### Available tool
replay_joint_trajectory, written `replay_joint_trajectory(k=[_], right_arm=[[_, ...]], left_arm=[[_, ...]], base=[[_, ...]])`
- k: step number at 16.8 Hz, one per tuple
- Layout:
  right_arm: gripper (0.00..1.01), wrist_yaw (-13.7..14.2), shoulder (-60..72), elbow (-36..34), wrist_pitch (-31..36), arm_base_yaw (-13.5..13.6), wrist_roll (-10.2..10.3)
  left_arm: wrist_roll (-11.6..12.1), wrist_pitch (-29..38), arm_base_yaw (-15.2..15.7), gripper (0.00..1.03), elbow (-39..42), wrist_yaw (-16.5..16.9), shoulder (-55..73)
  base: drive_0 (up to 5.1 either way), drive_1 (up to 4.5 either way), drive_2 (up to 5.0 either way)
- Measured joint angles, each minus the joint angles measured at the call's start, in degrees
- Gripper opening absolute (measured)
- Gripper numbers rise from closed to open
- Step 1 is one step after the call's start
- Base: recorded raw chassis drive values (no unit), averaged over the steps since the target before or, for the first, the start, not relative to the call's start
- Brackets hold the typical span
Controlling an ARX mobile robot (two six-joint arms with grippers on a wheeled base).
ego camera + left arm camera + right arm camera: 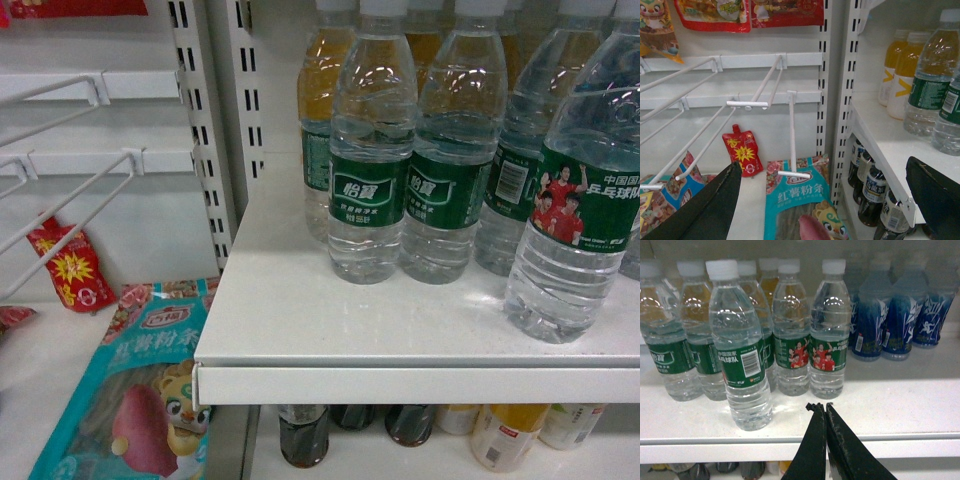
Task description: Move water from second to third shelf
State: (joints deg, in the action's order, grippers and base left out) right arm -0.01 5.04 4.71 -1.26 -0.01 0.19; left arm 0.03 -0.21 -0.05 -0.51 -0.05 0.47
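Water bottle [741, 347] stood alone at shelf [890, 405] front edge, easily reached. Right gripper [820, 410] closed, empty, poised just beside it. Left gripper [830, 200] spread wide, parked aside near hooks.

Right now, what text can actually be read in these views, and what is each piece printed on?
"怡寶": green labels of the water bottles on the shelf.
"中国国" and "乒乓球队": label with red-shirted players on the front water bottle.
"红薯粉条": teal snack bag.
Barcode digits, small label print and red pouch text: too small to read.
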Motion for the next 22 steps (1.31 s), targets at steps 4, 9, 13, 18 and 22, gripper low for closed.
replay_joint_trajectory(k=[4,9,13,18,22], right_arm=[[0.02,0.0,-1.6,-1.0,0.8,0.0,0.0],[0.02,0.0,-2.8,-2.3,1.2,0.0,0.0],[0.02,0.0,-4.8,-4.0,1.3,0.0,0.0],[0.24,0.0,-4.8,-4.0,1.0,0.0,-0.1],[0.61,0.0,-4.8,-4.0,1.0,0.0,-0.1]], left_arm=[[0.0,0.0,0.0,0.98,0.0,0.0,0.0],[0.0,0.0,0.0,0.98,0.0,0.0,0.0],[0.0,0.0,0.0,0.98,0.0,0.0,0.0],[0.0,0.0,0.0,0.98,0.0,0.0,0.0],[0.0,0.0,0.0,0.98,0.0,0.0,0.0]], base=[[0.0,0.0,0.0],[0.0,0.0,0.0],[0.0,0.0,0.0],[0.0,0.0,0.0],[0.0,0.0,0.0]])
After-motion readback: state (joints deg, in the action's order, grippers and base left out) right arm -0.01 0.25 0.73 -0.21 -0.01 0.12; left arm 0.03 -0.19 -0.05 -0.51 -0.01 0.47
